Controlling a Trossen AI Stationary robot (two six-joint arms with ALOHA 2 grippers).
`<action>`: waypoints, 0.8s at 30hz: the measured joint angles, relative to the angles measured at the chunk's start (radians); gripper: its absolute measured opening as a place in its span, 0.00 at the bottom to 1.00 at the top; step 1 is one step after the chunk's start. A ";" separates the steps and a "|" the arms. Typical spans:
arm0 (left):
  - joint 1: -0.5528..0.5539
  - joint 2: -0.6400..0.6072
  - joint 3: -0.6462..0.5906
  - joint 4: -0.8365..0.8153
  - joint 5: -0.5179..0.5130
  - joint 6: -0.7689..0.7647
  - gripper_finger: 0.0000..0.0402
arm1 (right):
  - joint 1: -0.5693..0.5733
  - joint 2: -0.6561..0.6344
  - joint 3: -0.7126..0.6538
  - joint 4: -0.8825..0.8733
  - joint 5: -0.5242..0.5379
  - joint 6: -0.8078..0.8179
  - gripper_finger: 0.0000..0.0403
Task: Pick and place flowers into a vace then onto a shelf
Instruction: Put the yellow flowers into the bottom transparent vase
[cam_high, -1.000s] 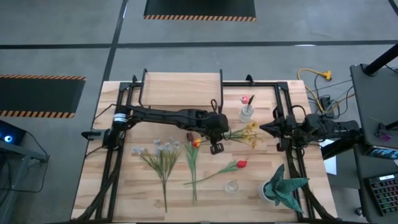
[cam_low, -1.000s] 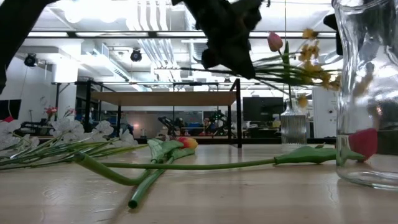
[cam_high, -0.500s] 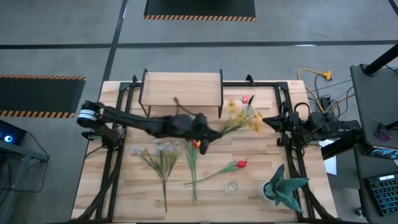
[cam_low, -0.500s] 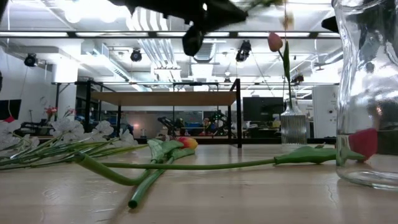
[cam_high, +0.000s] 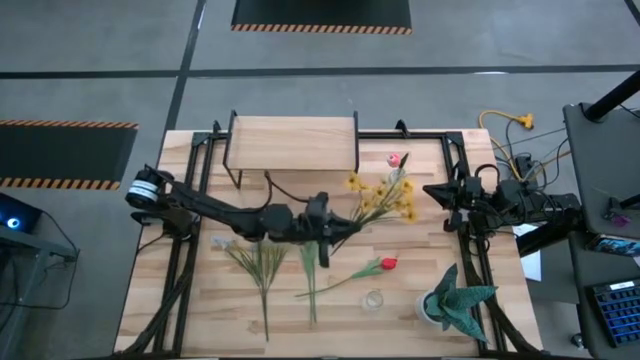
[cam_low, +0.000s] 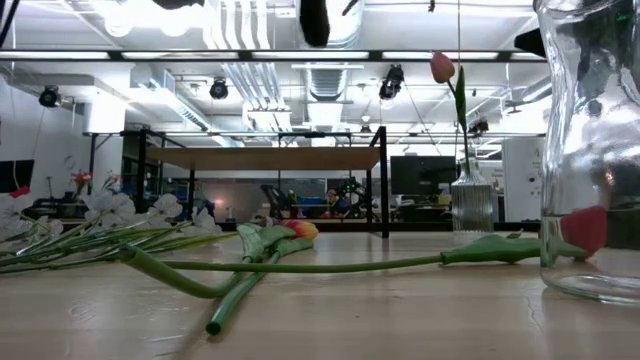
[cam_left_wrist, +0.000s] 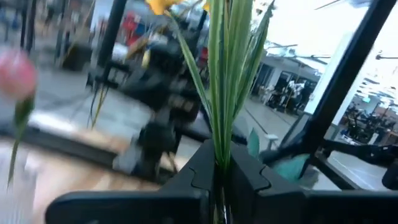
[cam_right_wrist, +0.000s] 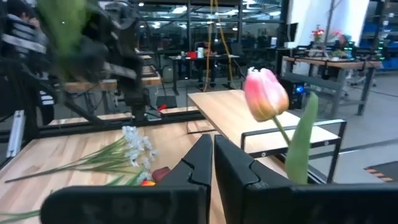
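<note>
Since a second ago the left arm has risen higher above the counter, carrying the yellow sprig with it, so the sprig's blooms now hang above the boards just left of the small glass vase. Largest in sight, the counter keeps bare wood along its near left edge and between the shelf and the loose flowers, while the shelf at the far edge has nothing on its board. Left hand is shut on the sprig's green stems, which the left wrist view shows pinched between its two dark fingers; in the low view that hand is mostly cut off by the upper edge. Right hand waits at the counter's right edge near the vase, fingers pressed together and empty. On the counter lie the white blooms, an orange tulip and a red tulip, well apart from the shelf. A pink tulip stands in the vase. An empty clear glass jar stands by the near edge, beside the potted plant.
</note>
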 joint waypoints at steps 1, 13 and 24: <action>-0.004 0.010 0.029 0.001 0.001 0.031 0.01 | 0.000 0.000 0.000 0.000 0.008 0.005 0.02; -0.056 0.208 0.243 0.000 0.001 0.097 0.01 | 0.000 0.000 -0.001 0.000 0.036 0.010 0.02; -0.100 0.402 0.451 0.004 0.006 0.107 0.01 | 0.000 0.001 -0.001 0.000 0.037 0.010 0.02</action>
